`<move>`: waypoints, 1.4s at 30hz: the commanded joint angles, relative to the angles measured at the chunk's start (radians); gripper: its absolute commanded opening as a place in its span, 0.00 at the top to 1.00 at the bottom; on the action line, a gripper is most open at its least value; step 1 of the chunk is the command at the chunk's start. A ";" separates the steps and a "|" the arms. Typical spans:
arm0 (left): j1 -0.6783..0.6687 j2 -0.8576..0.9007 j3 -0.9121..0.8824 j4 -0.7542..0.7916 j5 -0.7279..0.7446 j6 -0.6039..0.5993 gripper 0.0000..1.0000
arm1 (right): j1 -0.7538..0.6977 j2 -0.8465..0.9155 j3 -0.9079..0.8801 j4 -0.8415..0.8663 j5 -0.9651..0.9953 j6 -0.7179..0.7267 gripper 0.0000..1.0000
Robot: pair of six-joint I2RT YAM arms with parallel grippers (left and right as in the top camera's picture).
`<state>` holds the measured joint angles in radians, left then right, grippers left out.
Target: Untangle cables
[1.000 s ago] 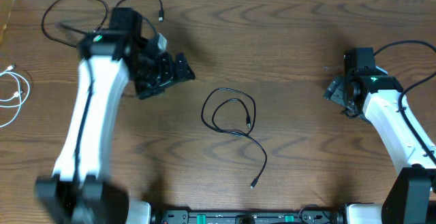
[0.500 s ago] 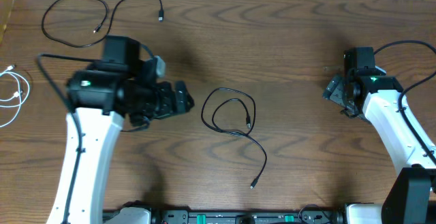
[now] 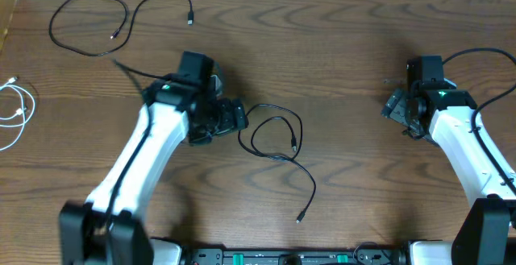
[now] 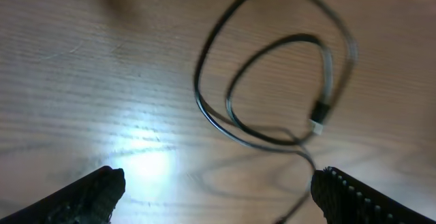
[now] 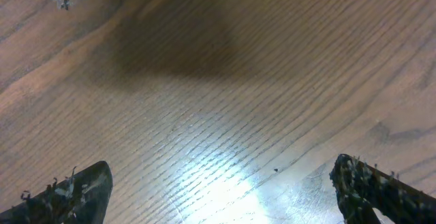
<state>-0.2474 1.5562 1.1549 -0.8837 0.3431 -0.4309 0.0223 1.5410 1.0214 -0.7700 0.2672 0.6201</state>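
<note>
Overhead, on the wooden counter (image 3: 347,47), the left pincer (image 3: 235,118) hovers wide open just left of a looped black cable (image 4: 197,91) at centre; the right pincer (image 3: 401,108) gapes empty well to the right. A second black cable (image 3: 52,25) lies far left, a white cable (image 3: 20,104) at the left edge.

Between left claw (image 3: 239,118) and right claw (image 3: 395,110) lies bare table (image 3: 347,160), obstructed only by 1 looped black cable (image 3: 284,158).
</note>
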 commanded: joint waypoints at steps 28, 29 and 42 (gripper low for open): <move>-0.171 0.385 -0.006 0.152 -0.214 -0.065 0.71 | -0.002 0.002 0.001 -0.001 0.010 -0.008 0.01; -0.171 0.385 -0.006 0.153 -0.214 -0.065 0.80 | -0.002 0.002 0.001 -0.001 0.010 -0.008 0.01; -0.166 0.196 0.206 -0.079 -0.203 -0.056 0.93 | -0.002 0.002 0.001 -0.001 0.010 -0.008 0.01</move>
<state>-0.4152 1.8721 1.2697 -0.9318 0.1505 -0.4973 0.0223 1.5417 1.0214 -0.7700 0.2653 0.6201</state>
